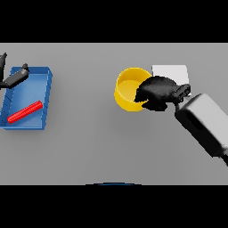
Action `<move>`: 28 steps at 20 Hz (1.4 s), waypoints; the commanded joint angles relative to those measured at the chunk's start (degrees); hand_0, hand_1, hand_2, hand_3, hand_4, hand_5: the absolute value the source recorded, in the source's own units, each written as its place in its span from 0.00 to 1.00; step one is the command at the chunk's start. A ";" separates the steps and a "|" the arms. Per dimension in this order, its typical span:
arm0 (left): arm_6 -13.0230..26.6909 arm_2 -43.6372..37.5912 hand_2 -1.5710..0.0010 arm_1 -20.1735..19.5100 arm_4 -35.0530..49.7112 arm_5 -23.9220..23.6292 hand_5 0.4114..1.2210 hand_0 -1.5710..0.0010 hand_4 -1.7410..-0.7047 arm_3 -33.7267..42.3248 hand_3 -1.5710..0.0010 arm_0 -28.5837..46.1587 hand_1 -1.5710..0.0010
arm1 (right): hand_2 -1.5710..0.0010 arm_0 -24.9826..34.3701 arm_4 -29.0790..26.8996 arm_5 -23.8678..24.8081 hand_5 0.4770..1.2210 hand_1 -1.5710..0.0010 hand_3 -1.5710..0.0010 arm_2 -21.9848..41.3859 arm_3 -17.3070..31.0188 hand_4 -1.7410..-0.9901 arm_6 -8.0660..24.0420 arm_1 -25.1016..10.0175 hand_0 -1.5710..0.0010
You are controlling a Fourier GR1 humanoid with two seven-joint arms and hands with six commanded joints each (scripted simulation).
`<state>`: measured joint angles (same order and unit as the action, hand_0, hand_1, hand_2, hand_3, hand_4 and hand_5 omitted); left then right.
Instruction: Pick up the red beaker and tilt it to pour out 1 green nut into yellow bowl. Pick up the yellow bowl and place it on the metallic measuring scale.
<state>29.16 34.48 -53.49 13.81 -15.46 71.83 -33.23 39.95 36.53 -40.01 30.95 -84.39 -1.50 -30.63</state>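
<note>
Look at the yellow bowl [129,89] first, because you can find everything else from it. It is held upright just above the grey table [89,142]. You can see into it, and the part that shows is plain yellow.

Your right hand [156,92] is on the bowl's right side. Its dark fingers are curled over the bowl's right rim and cover that edge, so the hand is clamped on the bowl. The white and grey right arm [205,122] runs away from the bowl toward the lower right.

Just behind the hand, to the upper right of the bowl, you can see a pale flat square. That is the measuring scale [171,72]. The hand hides its lower part, and you cannot tell if the bowl touches it.

Far to the left of the bowl is a blue tray [42,78]. A long red thing lies on its side in the tray, tilted. That is the red beaker [25,111].

Your left hand [13,78] is at the top left corner of the tray, well apart from the bowl. Its fingers are straight and spread and hold nothing.
</note>
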 commanded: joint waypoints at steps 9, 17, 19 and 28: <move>3.11 0.05 1.00 -0.56 -0.04 -1.35 0.41 1.00 0.90 2.45 1.00 0.12 1.00 | 0.00 4.84 1.30 7.04 1.00 0.00 0.22 -4.19 12.50 0.03 -0.55 -4.44 0.00; 4.67 0.11 1.00 -1.34 0.10 -1.62 0.44 1.00 0.89 3.44 1.00 1.27 1.00 | 0.00 6.20 1.66 13.46 1.00 0.00 0.23 -5.15 26.64 0.03 -4.11 -5.09 0.00; 4.84 0.21 1.00 -1.39 0.07 -2.00 0.43 1.00 0.89 4.16 1.00 1.48 1.00 | 0.00 6.57 2.30 15.62 1.00 0.00 0.20 -4.76 30.39 0.02 -3.91 -3.84 0.00; 5.35 0.46 1.00 -0.61 -0.50 -1.51 0.39 1.00 0.91 2.76 1.00 -0.01 1.00 | 0.00 8.65 3.21 22.29 1.00 0.05 0.05 -3.22 42.43 0.02 -4.94 -0.47 0.00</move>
<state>34.52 34.93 -54.10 13.31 -16.99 74.60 -33.26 48.60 39.69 -17.69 27.74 -41.96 -6.33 -31.08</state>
